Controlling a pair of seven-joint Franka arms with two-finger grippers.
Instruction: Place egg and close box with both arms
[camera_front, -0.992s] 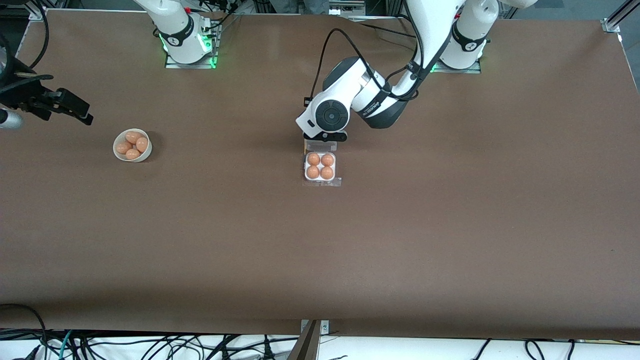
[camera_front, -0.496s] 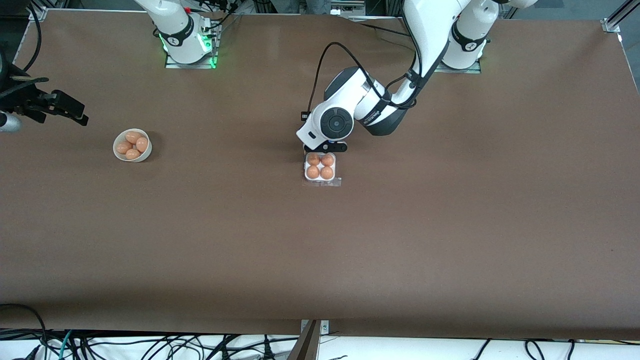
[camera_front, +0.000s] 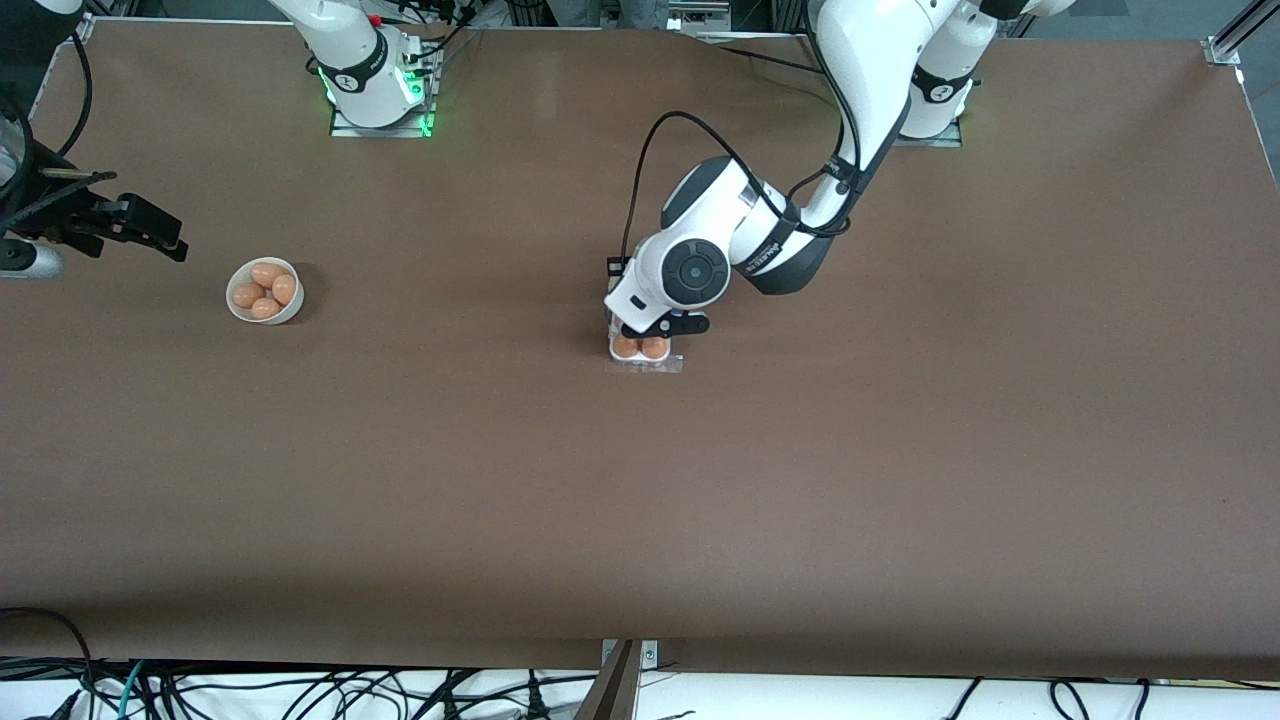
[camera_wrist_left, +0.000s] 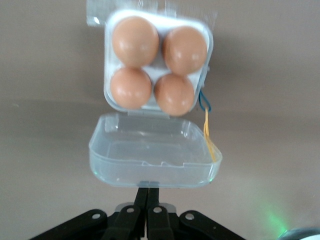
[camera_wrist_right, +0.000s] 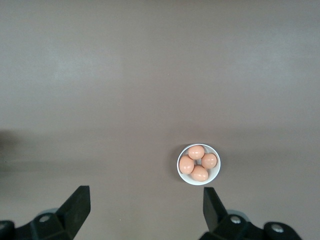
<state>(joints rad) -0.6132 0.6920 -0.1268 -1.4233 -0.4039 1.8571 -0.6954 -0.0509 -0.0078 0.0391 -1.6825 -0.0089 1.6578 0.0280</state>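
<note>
The box (camera_front: 642, 358) sits mid-table with an egg in each of its cells; in the front view only the two nearer eggs (camera_front: 640, 347) show. In the left wrist view its whitish tray (camera_wrist_left: 106, 75) holds the eggs (camera_wrist_left: 135, 42) and the clear lid (camera_wrist_left: 150, 160) stands part raised on its hinge. My left gripper (camera_front: 662, 325) is over the box's farther half; its fingers are shut together with the tips (camera_wrist_left: 148, 192) against the lid's free edge. My right gripper (camera_front: 165, 232) is open and empty in the air near the right arm's end of the table (camera_wrist_right: 145, 192).
A round white bowl (camera_front: 232, 282) with several eggs stands toward the right arm's end; it also shows in the right wrist view (camera_wrist_right: 218, 169). A thin yellow and blue string (camera_wrist_left: 209, 135) lies beside the box. The brown table (camera_front: 900, 450) surrounds both.
My left gripper has moved toward the front camera, from past the box to over it, now hiding the two farther eggs. The right gripper has hardly shifted.
</note>
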